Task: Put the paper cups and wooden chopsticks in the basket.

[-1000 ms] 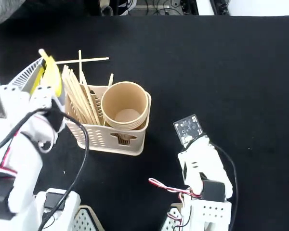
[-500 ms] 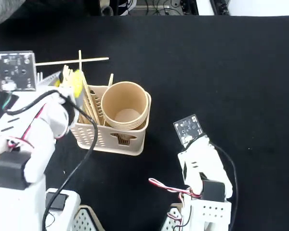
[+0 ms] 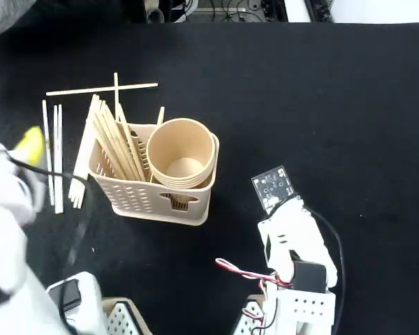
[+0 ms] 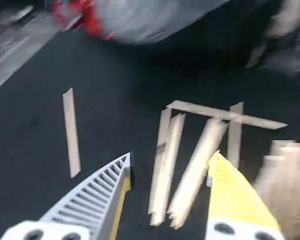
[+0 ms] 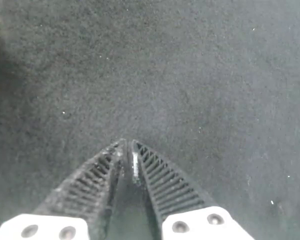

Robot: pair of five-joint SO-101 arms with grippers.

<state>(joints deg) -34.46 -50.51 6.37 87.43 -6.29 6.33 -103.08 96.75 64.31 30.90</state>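
The perforated cream basket (image 3: 157, 199) holds stacked paper cups (image 3: 181, 153) and a leaning bundle of wooden chopsticks (image 3: 115, 143). Several loose chopsticks (image 3: 56, 157) lie on the black table left of the basket, and two crossed ones (image 3: 115, 88) lie behind it. My left arm (image 3: 7, 209) is blurred at the left edge. Its gripper (image 4: 171, 157) hangs open and empty over the loose chopsticks (image 4: 165, 170); a single stick (image 4: 71, 132) lies apart. My right gripper (image 5: 126, 145) is shut on nothing above bare cloth, its arm (image 3: 293, 241) right of the basket.
The black table (image 3: 321, 105) stretches wide to the right and behind the basket. Cables and equipment (image 3: 223, 8) line the far edge. The arm bases (image 3: 279, 310) stand at the near edge.
My left arm has swung away from the basket's left side toward the near left edge, uncovering the loose chopsticks beside the basket. The right arm has stayed still.
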